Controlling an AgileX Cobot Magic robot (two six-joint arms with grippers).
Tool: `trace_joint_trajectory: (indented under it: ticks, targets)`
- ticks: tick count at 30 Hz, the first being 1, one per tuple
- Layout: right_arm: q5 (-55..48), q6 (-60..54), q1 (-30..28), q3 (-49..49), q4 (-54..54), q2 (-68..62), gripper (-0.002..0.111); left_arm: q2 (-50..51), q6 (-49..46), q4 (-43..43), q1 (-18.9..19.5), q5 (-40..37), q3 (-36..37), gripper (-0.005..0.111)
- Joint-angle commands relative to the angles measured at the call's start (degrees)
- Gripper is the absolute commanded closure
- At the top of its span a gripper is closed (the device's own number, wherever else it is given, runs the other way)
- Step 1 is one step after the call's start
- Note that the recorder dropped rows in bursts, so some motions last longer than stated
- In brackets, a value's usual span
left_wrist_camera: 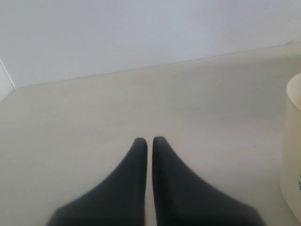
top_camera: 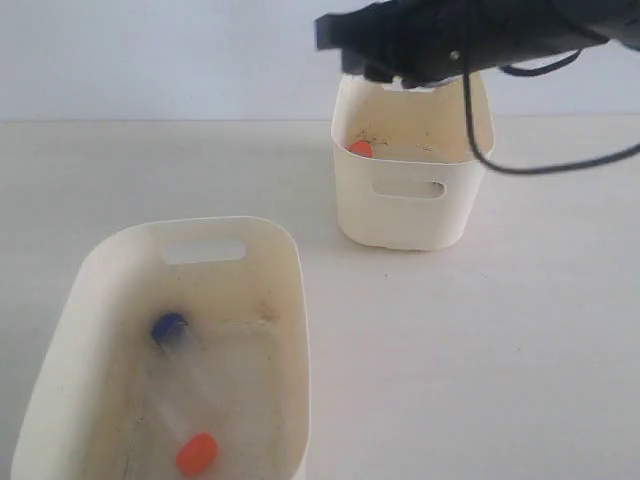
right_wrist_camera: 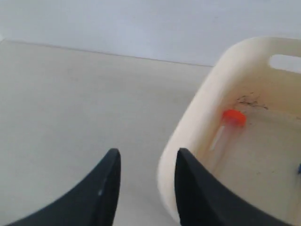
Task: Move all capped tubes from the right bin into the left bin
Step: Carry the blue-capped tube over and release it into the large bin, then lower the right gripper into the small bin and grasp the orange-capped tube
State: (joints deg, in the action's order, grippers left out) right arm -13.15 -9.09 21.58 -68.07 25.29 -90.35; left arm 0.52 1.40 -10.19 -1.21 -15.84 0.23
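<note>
The right bin (top_camera: 405, 215) stands at the back, with one orange-capped tube (top_camera: 360, 149) lying inside against its left wall. My right arm (top_camera: 440, 40) hangs just above this bin. In the right wrist view my right gripper (right_wrist_camera: 146, 157) is open and holds nothing, and its fingers straddle the bin's rim (right_wrist_camera: 188, 136). The orange-capped tube (right_wrist_camera: 230, 123) lies on the floor beyond, and a speck of blue (right_wrist_camera: 299, 168) shows at the frame edge. The left bin (top_camera: 285, 330) at the front holds a blue-capped tube (top_camera: 170, 327) and an orange-capped tube (top_camera: 197, 452). My left gripper (left_wrist_camera: 146, 140) is shut and empty over bare table.
A black cable (top_camera: 490, 150) loops down from the right arm in front of the right bin's right side. The pale table (top_camera: 480, 340) spreads between and around the bins. A cream bin wall (left_wrist_camera: 292, 160) shows at the edge of the left wrist view.
</note>
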Motion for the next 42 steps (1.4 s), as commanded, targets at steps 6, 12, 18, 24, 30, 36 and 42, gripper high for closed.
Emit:
trace_joint_trajectory:
  ticks: [6, 12, 18, 24, 30, 36, 42]
  targets:
    - [-17.9, 4.3, -7.3, -22.2, -0.2, -17.7, 0.072, -0.1, 0.7, 0.1, 0.1, 0.9, -0.2, 0.102]
    - [-26.1, 8.3, -9.7, -34.0, -0.6, -30.6, 0.072, -0.1, 0.7, 0.1, 0.1, 0.9, -0.2, 0.102]
    - [-29.4, 11.3, -10.8, -41.5, -0.6, -39.7, 0.072, -0.1, 0.7, 0.1, 0.1, 0.9, -0.2, 0.102]
    - [-28.8, 11.5, -10.8, -42.8, -0.6, -43.2, 0.067, -0.1, 0.7, 0.1, 0.1, 0.9, -0.2, 0.102]
    - [-26.9, 11.5, -10.8, -42.8, -1.0, -44.9, 0.048, -0.1, 0.7, 0.1, 0.1, 0.9, -0.2, 0.102]
    - [-27.0, 11.5, -10.7, -42.9, -1.4, -47.2, 0.047, -0.1, 0.7, 0.1, 0.1, 0.9, -0.2, 0.102]
    - [-27.5, 11.4, -10.2, -42.9, -3.1, -49.0, 0.047, -0.1, 0.7, 0.1, 0.1, 0.9, -0.2, 0.102]
